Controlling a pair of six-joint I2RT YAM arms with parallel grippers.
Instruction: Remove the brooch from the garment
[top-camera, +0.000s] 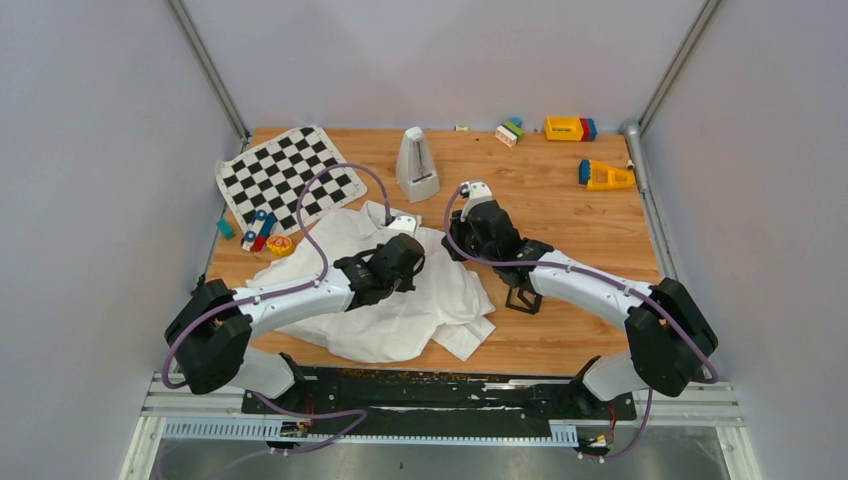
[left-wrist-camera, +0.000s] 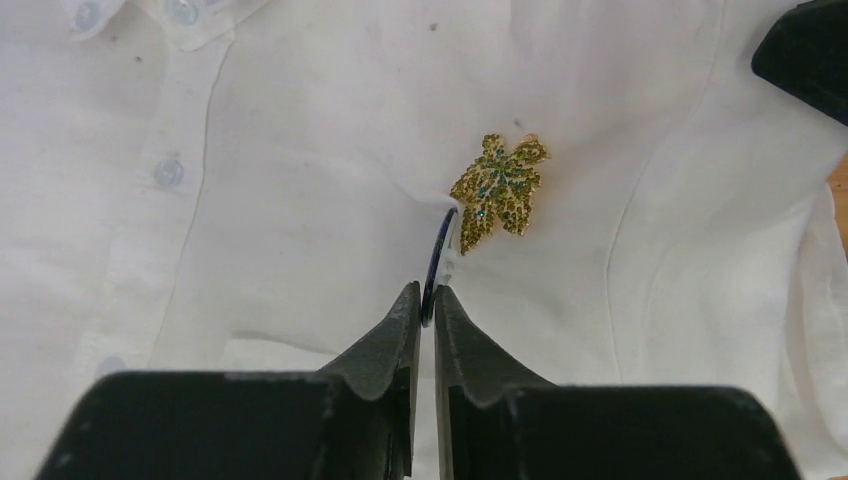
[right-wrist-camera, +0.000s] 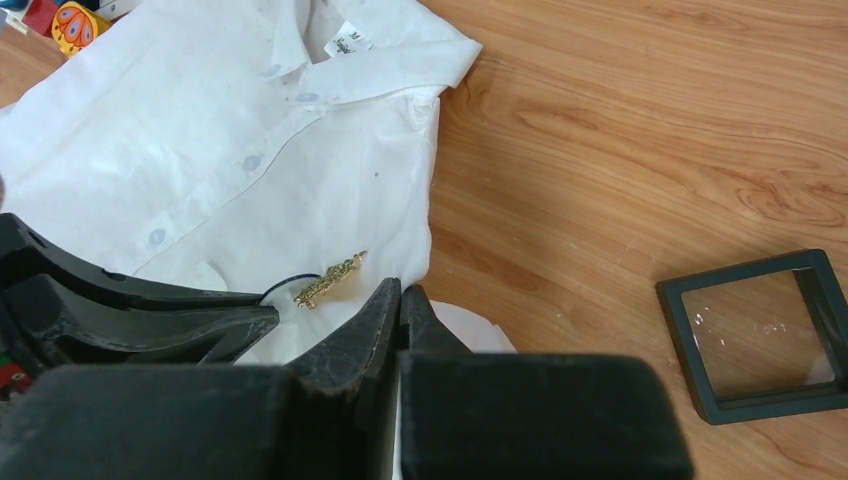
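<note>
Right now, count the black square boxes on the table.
1: the black square box lies on the table, right of the garment. Others could be hidden from these views.

I'm watching the brooch (left-wrist-camera: 498, 190) sitting on the garment (left-wrist-camera: 300, 150).
The brooch is glittering as a gold leaf shape set with greenish stones. It is lying flat on the chest panel beside the button placket, with a thin dark loop (left-wrist-camera: 437, 250) trailing from its lower-left edge where the cloth is puckering. The white garment is lying front-up and rumpled, collar at the far end.
</note>
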